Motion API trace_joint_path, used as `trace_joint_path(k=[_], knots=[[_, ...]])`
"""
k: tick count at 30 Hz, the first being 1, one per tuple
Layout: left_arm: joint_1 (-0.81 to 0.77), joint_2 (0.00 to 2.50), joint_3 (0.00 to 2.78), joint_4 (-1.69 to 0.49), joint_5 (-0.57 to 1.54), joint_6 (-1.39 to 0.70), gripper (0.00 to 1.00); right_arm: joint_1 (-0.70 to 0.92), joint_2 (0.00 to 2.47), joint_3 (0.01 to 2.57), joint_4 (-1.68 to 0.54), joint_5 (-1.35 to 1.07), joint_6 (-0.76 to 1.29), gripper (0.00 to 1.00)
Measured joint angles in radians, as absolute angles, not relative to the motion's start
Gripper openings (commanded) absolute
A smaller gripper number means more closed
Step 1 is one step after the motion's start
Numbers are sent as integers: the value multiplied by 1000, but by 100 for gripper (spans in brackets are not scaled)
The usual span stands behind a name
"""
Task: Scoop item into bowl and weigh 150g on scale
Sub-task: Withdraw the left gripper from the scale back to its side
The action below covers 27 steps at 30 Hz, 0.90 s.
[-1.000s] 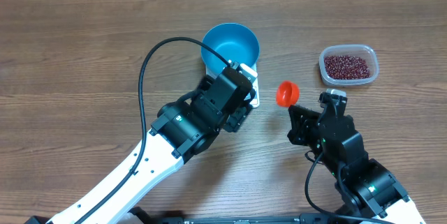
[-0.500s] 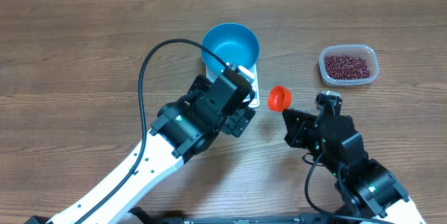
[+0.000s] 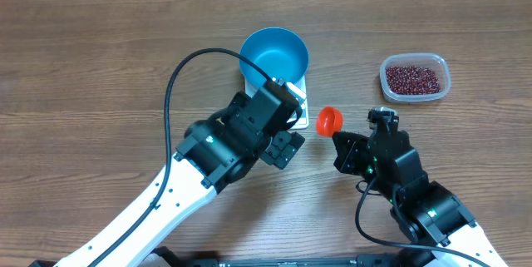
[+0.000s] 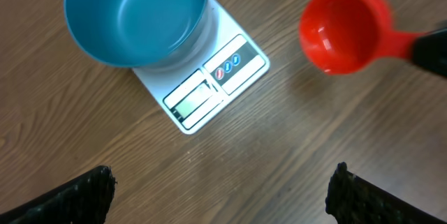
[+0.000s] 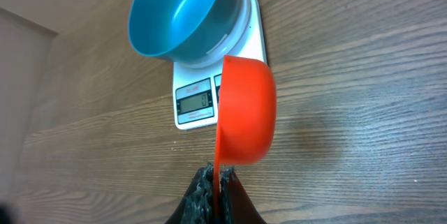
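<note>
The bright blue bowl (image 3: 274, 54) stands empty on the small white scale (image 3: 299, 97), whose display edge faces the arms. My left gripper (image 3: 281, 131) hovers just in front of the scale, open and holding nothing. In the left wrist view the bowl (image 4: 136, 15) and scale (image 4: 216, 77) lie ahead of the left gripper (image 4: 223, 197). My right gripper (image 5: 218, 175) is shut on the handle of an empty red scoop (image 5: 244, 112), tipped on its side beside the scale (image 5: 199, 100) and bowl (image 5: 180, 11). The beans (image 3: 413, 76) fill a clear tub at the right.
The clear rectangular tub (image 3: 443, 81) sits on the wooden table to the right of the scale. A black cable (image 3: 179, 76) loops over the left arm. The red scoop (image 3: 329, 121) hangs between the scale and the right arm.
The right gripper has carried the red scoop leftward, closer to the scale. The left gripper has opened wider and drawn back a little from the scale.
</note>
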State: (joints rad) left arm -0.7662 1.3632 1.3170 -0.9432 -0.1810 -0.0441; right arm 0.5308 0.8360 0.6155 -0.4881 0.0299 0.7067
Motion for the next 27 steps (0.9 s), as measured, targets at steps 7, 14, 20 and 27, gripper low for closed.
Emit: trace_joint_path(k=[7,14,20,27], knots=[[-660,1361,1446,-1053,-80,-15,100,531,848,616,-487,30,706,4],[-585,1343,1459,-1072,52,35,100,531,848,616,-486,42,649,4],[-515,1320,1460,-1105,103,60,99,531,848,616,-482,85,628,4],[-484,1320,1460,-1128,153,146,100,531,848,616,-434,102,566,4]])
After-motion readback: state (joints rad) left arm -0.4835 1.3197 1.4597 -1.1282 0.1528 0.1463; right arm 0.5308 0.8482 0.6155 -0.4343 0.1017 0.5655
